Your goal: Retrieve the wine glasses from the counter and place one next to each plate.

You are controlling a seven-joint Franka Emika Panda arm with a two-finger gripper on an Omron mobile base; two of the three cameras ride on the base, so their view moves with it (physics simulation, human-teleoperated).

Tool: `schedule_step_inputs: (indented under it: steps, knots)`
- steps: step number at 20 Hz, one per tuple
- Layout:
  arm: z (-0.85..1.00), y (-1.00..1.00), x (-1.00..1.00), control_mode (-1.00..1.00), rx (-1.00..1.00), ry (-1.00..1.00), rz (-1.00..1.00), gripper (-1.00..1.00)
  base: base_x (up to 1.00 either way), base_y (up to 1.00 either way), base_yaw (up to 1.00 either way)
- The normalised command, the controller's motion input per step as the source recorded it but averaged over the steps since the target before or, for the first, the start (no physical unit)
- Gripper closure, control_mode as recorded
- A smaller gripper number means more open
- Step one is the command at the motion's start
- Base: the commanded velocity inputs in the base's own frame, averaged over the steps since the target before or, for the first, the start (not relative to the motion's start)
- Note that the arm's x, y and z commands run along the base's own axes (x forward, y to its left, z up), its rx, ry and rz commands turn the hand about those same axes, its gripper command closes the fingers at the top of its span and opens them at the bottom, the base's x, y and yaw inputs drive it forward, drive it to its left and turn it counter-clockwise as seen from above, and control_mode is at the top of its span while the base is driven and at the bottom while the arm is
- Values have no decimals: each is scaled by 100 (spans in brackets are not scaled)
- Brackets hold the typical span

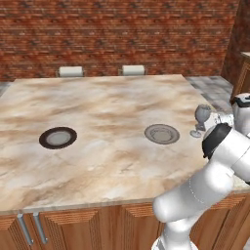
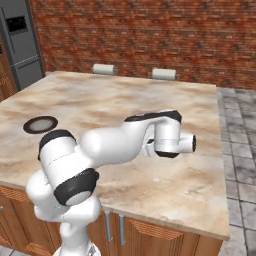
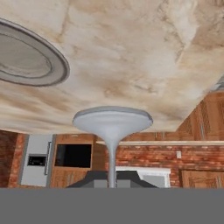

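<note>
Both base cameras are looking forward and down over the table [image 1: 97, 146] toward the brick wall [image 1: 117, 34] beyond it. The left one is sitting behind the table's near edge, taking in both plates. The right one is viewing the same table from farther right, sharing the dark-rimmed plate [image 2: 40, 124]. The hand camera is hanging upside down, very close above the table, facing along it toward distant cabinets [image 3: 205, 127].
</note>
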Motion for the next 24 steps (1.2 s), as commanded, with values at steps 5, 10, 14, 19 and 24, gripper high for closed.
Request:
schedule_step_inputs:
  steps: [5,10,14,19,24]
  knots:
    - [-18,-19,46,-100,0,-3,0,100,0,0,0]
    - [-20,-13,37,-100,0,-6,0,100,0,0,0]
    - [-20,-9,23,-100,-1,-10,0,100,0,0,0]
    - [-22,-9,20,-100,-1,-6,0,100,0,0,0]
    - [-16,-2,26,-100,0,0,0,100,0,0,0]
